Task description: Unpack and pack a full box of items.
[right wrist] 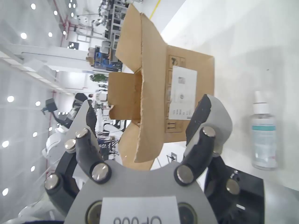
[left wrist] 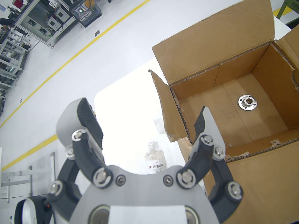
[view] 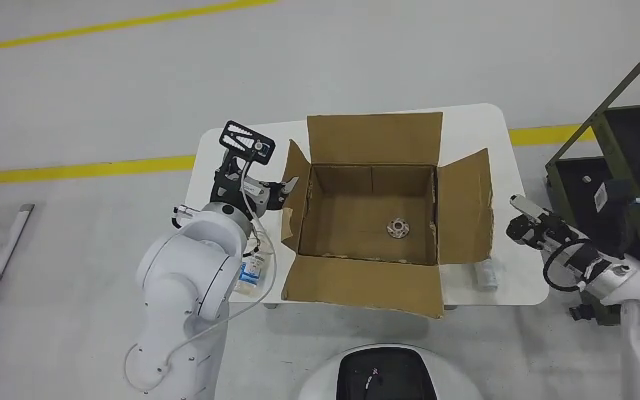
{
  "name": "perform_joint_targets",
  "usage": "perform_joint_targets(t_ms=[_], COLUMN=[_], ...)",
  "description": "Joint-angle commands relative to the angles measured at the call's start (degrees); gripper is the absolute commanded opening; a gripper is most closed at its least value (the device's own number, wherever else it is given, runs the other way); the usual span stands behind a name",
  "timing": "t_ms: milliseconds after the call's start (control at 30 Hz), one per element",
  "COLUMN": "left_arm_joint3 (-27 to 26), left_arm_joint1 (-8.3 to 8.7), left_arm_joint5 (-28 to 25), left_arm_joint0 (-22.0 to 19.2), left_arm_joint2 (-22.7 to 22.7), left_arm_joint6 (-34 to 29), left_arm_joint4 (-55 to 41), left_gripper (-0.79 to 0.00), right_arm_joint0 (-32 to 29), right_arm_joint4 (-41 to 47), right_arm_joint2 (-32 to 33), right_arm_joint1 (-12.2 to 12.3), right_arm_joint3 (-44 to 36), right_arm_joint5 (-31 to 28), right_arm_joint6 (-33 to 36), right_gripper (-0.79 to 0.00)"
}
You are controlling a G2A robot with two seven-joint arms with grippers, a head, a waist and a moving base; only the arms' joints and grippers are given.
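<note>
Noted a clear bottle (left wrist: 155, 157) on the table (view: 480, 125), lower part hidden behind the left gripper (left wrist: 143, 108). Counted one open cardboard box (view: 370, 215) mid-table, one metal flange (left wrist: 247, 102) on its floor, two bottles, the second a spray bottle (right wrist: 262, 129) lying just right of the box. Logged both grippers spread wide, empty: left just beside the box's left flap, right gripper (right wrist: 147, 101) at the table's right edge.
</note>
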Motion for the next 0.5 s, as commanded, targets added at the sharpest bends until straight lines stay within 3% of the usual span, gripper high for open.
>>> perform_joint_targets(t_ms=[0,67,100,133,467], left_arm_joint3=[0.0,0.0,0.0,0.0,0.0], left_arm_joint1=[0.00,0.00,0.00,0.00,0.00], left_arm_joint5=[0.0,0.0,0.0,0.0,0.0], left_arm_joint0=[0.0,0.0,0.0,0.0,0.0], left_arm_joint2=[0.0,0.0,0.0,0.0,0.0], left_arm_joint6=[0.0,0.0,0.0,0.0,0.0], left_arm_joint4=[0.0,0.0,0.0,0.0,0.0], left_gripper=[0.000,0.000,0.000,0.000,0.000], right_arm_joint0=[0.0,0.5,0.9,1.2,5.9], right_arm_joint4=[-2.0,-3.6,-4.5,-5.6,-10.8], right_arm_joint2=[-1.4,-3.0,-3.6,-4.3,-7.2], right_arm_joint1=[0.3,0.6,0.7,0.9,2.5], right_arm_joint3=[0.0,0.6,1.0,1.3,2.5], right_arm_joint5=[-0.1,1.0,1.7,2.4,7.0], right_arm_joint6=[0.5,0.8,0.7,0.9,3.4], right_gripper=[-0.376,-0.459,-0.585,-0.763,-0.785])
